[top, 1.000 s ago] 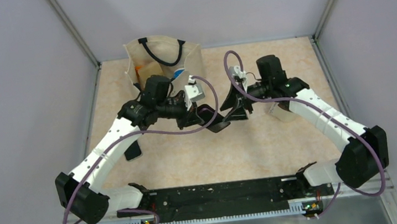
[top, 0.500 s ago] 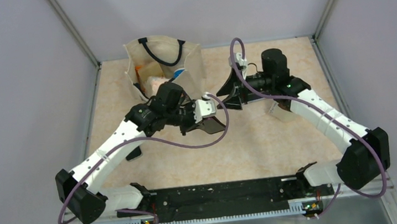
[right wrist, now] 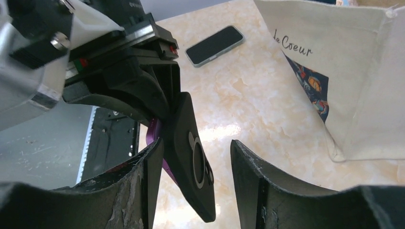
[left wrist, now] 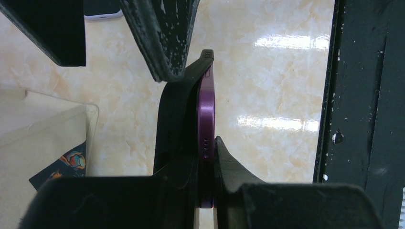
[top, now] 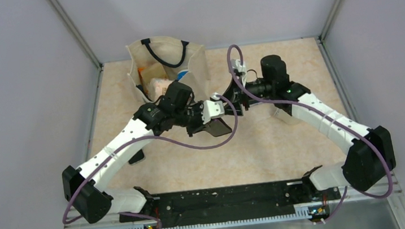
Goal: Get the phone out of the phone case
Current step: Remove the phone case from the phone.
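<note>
Beige marble-look table point(top: 272, 147), plain grey walls point(top: 15, 83), cloth tote point(top: 198, 64) at the back, spare phone point(right wrist: 215, 45) lying flat. Left gripper point(left wrist: 204, 157) is clamped on the purple phone point(left wrist: 206, 109) partly in its black case point(left wrist: 174, 119), mid-air over the middle. Right gripper point(right wrist: 196, 148) is just short of the case, jaws apart.

White arms point(top: 116, 149); black joints point(top: 87, 197); purple cables point(top: 183, 143)

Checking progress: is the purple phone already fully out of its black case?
No, the black case is only partly peeled away from the purple phone, which alone is pinched by the left gripper.
</note>
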`<state>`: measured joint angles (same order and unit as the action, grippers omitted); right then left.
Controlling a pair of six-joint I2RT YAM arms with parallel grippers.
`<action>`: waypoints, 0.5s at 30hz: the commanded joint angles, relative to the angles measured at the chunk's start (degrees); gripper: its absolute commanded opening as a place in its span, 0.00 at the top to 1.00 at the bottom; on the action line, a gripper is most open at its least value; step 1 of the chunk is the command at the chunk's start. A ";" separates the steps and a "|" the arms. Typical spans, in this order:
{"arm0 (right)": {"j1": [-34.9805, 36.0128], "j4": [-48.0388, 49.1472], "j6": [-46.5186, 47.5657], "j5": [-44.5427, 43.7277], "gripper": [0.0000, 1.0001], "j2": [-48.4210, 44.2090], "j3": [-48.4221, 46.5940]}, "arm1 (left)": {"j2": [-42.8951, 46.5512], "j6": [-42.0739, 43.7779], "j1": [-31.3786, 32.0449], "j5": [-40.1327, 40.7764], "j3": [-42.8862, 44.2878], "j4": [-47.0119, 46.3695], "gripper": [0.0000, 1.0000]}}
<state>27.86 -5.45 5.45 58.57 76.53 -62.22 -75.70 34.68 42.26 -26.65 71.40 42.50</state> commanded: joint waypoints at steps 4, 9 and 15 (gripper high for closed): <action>1.69 1.73 1.85 -1.90 0.48 0.89 1.48 | 0.89 -0.46 0.37 -1.64 2.66 -4.31 1.00; 2.64 0.95 2.95 -2.80 0.48 1.08 1.53 | 0.91 -0.74 0.37 -1.71 2.35 -4.52 1.00; 3.06 0.37 3.74 -2.85 0.49 1.04 1.49 | 0.90 -0.79 0.37 -1.48 2.20 -4.69 1.00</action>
<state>29.69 -5.58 7.51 56.51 77.17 -60.73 -75.70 34.20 42.37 -25.96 71.42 43.70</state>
